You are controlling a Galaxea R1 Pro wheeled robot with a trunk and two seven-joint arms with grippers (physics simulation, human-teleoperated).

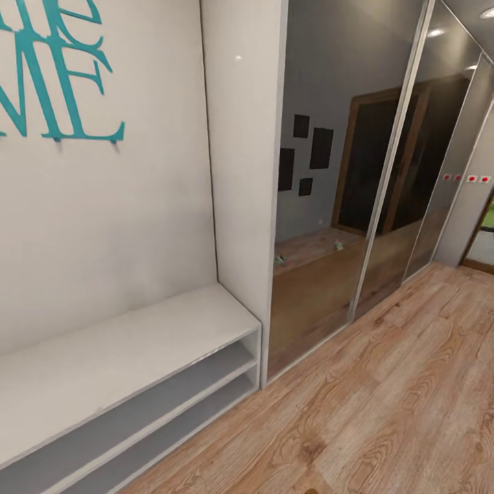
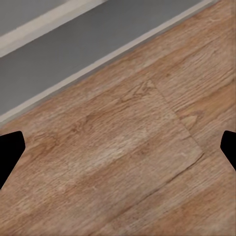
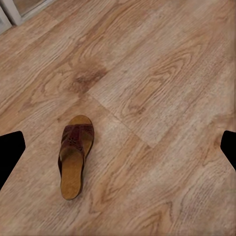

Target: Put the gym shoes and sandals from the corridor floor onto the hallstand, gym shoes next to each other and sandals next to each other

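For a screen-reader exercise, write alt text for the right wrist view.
A single brown sandal lies flat on the wood-plank corridor floor, untouched. The right gripper hangs above it, open, dark fingertips at both edges.

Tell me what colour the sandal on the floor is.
Dark brown strap, tan footbed; the sandal shows best in the right wrist view.
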